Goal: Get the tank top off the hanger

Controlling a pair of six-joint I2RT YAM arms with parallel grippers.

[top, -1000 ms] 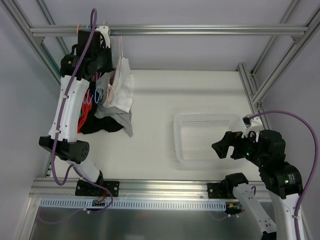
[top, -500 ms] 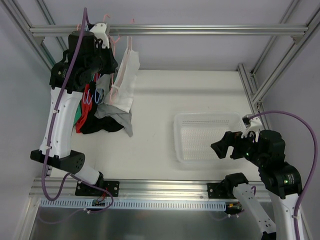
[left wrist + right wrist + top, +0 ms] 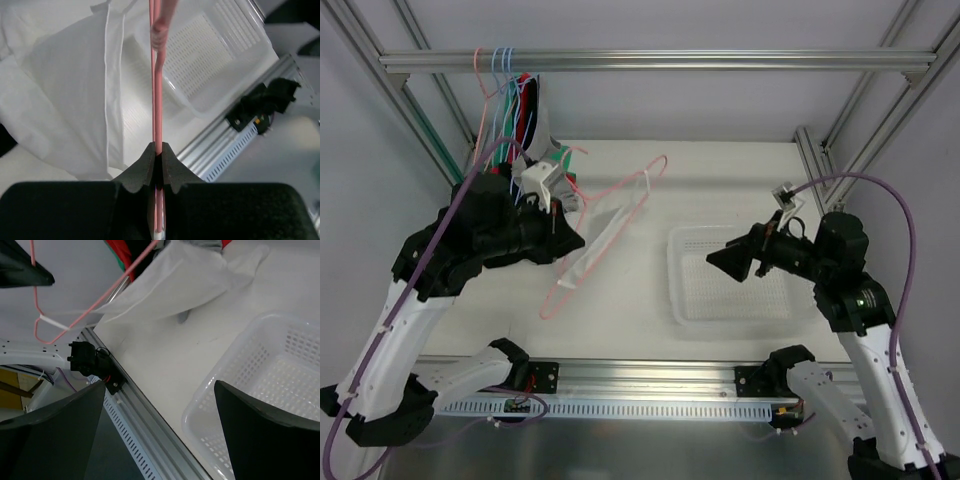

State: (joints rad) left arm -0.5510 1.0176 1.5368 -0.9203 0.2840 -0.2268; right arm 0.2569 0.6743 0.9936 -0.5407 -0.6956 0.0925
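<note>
A white tank top (image 3: 593, 238) hangs on a pink wire hanger (image 3: 642, 190) that is held slanted above the table's middle left. My left gripper (image 3: 563, 203) is shut on the hanger's wire; in the left wrist view the pink wire (image 3: 156, 90) runs straight up from the closed gripper (image 3: 158, 150), with the tank top (image 3: 70, 95) draped to its left. My right gripper (image 3: 725, 262) is open and empty above the basket. The right wrist view shows the tank top (image 3: 175, 285) and the hanger (image 3: 90, 310) ahead of the open gripper (image 3: 160, 385).
A white plastic basket (image 3: 780, 305) sits on the table at the right, also in the right wrist view (image 3: 270, 390). Several more hangers with red, green and grey clothes (image 3: 525, 100) hang on the top rail at the back left. Frame posts stand on both sides.
My left arm has pulled the pink hanger with the tank top off the rail, down and right over the table. My right gripper has risen and moved left over the basket.
</note>
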